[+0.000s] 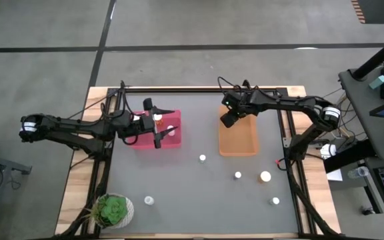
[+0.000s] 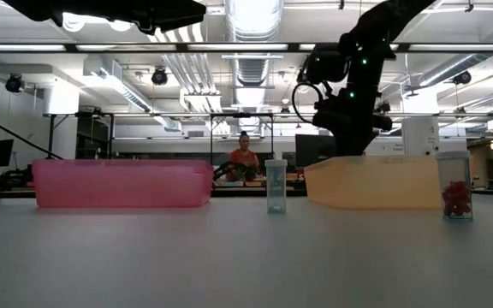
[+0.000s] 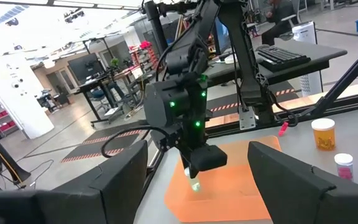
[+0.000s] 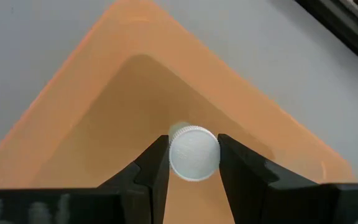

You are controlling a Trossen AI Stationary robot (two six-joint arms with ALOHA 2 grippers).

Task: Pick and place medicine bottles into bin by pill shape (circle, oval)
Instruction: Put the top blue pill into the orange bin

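One white-capped medicine bottle (image 4: 193, 153) sits clamped between the right gripper (image 4: 193, 163) fingers, hanging above the orange bin (image 1: 239, 141). The left gripper (image 1: 157, 125) waits spread wide over the pink bin (image 1: 139, 142), holding nothing. Five more bottles (image 1: 237, 175) stand loose on the table (image 1: 199, 200).

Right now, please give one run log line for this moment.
right gripper: shut on bottle, over orange bin | left gripper: open, over pink bin

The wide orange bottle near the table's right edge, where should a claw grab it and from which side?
Grip the orange bottle across its round white cap or just below it, coming straight down from above. It stands upright and apart from the other bottles, so the fingers probably have room on either side.
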